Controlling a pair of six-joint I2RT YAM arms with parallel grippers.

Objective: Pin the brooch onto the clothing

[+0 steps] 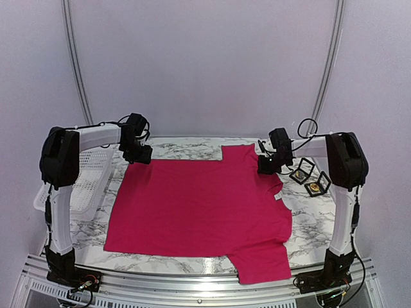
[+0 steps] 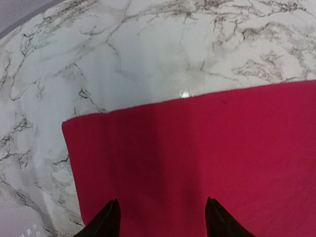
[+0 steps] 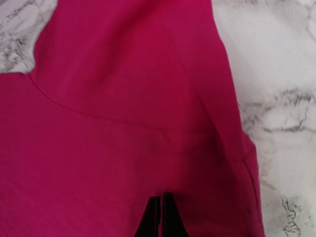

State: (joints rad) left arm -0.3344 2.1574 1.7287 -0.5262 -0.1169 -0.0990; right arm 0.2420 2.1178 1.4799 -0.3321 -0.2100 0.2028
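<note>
You have the T-shirt (image 1: pixel 199 208) flat mid-frame on the marble table (image 1: pixel 309 223), pale walls (image 1: pixel 205 64) behind; left gripper (image 2: pixel 162 202) released at its corner, right gripper (image 3: pixel 161 198) clenched; only overhead shows the black boxes (image 1: pixel 317 184).

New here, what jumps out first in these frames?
A big crimson T-shirt lies spread flat over most of the marble table. The left gripper hangs open over the shirt's far-left hem corner, and the right gripper is shut above the far shoulder. Two small black cases sit on the table by the right arm, and a white basket is at the left edge.
</note>
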